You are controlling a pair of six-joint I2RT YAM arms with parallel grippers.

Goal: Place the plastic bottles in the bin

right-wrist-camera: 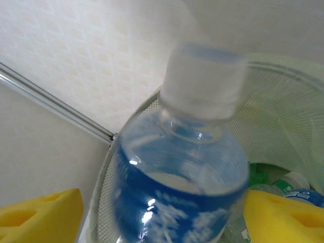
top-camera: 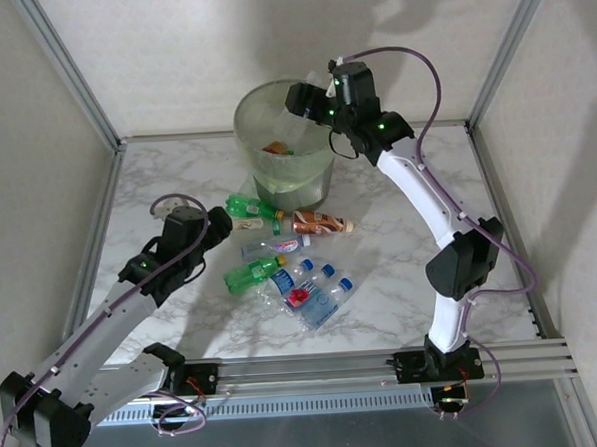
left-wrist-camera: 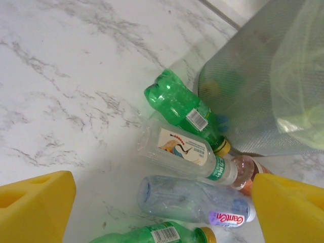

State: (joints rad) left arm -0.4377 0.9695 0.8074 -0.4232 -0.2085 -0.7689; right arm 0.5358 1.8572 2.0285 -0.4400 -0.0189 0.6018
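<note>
The step in hand looked like the drop of one bottle into the bin. In the top view the right gripper hung over the bin's rim at upper centre of the frame. In the right wrist view a clear bottle with a blue label and a white cap stood blurred in the middle of the frame, between the yellow fingers at the lower corners. A gap showed between the bottle and the lower-left finger, so the jaws stood wider than the bottle and it seemed loose, not gripped. Below it, at lower right, other bottles lay inside the bin.

The next move would call for lifting that arm clear of the rim and fetching another bottle.

The left gripper hovered spread wide and empty over the heap of bottles on the marble table. In its wrist view a green bottle lay at centre against the bin's foot, a clear bottle with a bird label just below it, a crumpled clear one below that, and another green one lowest, between the finger pads.
</note>
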